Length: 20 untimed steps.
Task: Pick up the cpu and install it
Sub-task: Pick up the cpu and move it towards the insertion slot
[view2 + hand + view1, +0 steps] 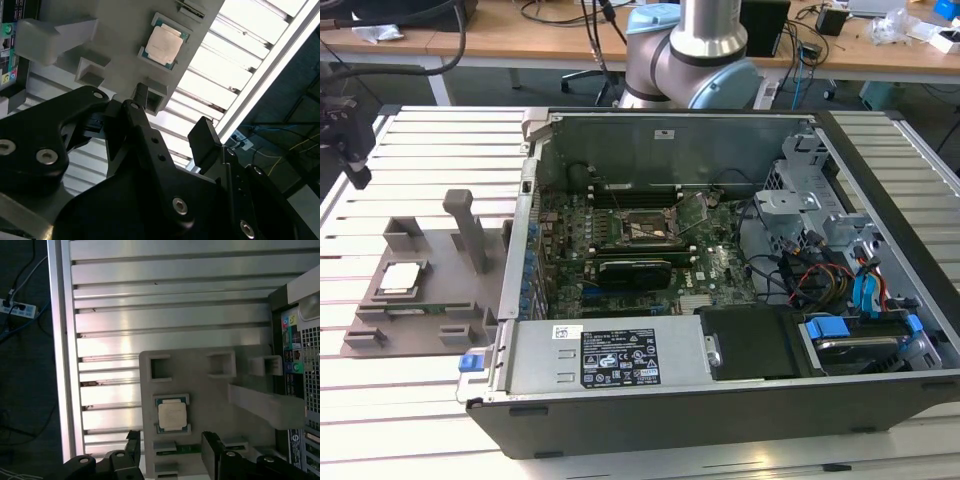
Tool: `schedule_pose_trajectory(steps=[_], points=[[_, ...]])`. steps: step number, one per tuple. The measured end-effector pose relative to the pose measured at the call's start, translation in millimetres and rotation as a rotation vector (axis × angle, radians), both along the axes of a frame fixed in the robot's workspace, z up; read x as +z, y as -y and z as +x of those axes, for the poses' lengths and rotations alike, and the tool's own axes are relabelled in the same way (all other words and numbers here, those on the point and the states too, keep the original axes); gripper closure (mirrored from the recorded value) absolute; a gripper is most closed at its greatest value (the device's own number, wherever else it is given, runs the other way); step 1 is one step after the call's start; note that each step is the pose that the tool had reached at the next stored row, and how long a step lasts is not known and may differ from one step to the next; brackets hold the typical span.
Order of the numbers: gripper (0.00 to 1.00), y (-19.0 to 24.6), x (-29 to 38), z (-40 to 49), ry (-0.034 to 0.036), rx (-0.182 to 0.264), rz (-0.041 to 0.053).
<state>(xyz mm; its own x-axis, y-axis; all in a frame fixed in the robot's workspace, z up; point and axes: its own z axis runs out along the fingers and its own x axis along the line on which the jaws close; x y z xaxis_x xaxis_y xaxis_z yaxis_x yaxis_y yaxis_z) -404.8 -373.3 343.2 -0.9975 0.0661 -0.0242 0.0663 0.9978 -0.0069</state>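
Observation:
The cpu (400,278) lies flat in a square recess of a grey holder (440,255) to the exterior view's left of the open computer case. Its silvery top with a thin rim faces up in both wrist views (164,45) (172,415). My gripper (170,122) (172,442) hangs well above the holder, open, with nothing between its black fingers (212,445). In the exterior view the gripper (356,175) sits at the far left, above the table's edge. Inside the case, the black socket frame (640,230) lies on the motherboard.
The grey holder carries an upright post (470,230) and several small blocks; a green memory stick (182,449) lies in a slot beside the cpu. The case's side wall (520,230) rises right next to the holder. The slatted metal table (165,320) ends at a rail (62,350).

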Motion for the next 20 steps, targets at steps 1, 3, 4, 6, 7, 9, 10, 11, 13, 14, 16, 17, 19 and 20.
schedule_pose_trajectory(steps=[1,3,4,6,7,9,10,11,13,14,16,17,19,20], points=[[0.4,-0.8,-1.8,0.0,0.0002,0.0,0.0001],[0.4,-1.2,-6.4,0.1,0.0002,0.0,0.0001],[0.4,-1.4,-8.4,0.1,0.0002,0.0,0.0001],[0.4,-1.6,-12.3,0.1,0.0001,0.0,0.0],[0.4,-1.6,-14.2,0.1,0.0001,0.0,0.0001],[0.4,-1.8,-18.7,0.0,0.0001,0.0,0.0],[0.4,-1.9,-26.4,0.2,0.0001,0.017,-0.0004],[0.4,-1.9,-36.6,0.7,0.0,0.091,-0.0009],[0.4,-1.4,-60.1,1.2,-0.0001,0.097,-0.0008],[0.4,-1.4,-64.4,1.2,-0.0002,0.097,-0.0008],[0.4,-1.4,-65.6,1.2,-0.0002,0.097,-0.0008],[0.4,-1.4,-66.1,1.2,-0.0001,0.097,-0.0008],[0.4,-1.4,-67.3,1.2,-0.0001,0.097,-0.0008],[0.4,-1.4,-67.9,1.2,-0.0001,0.097,-0.0008]])
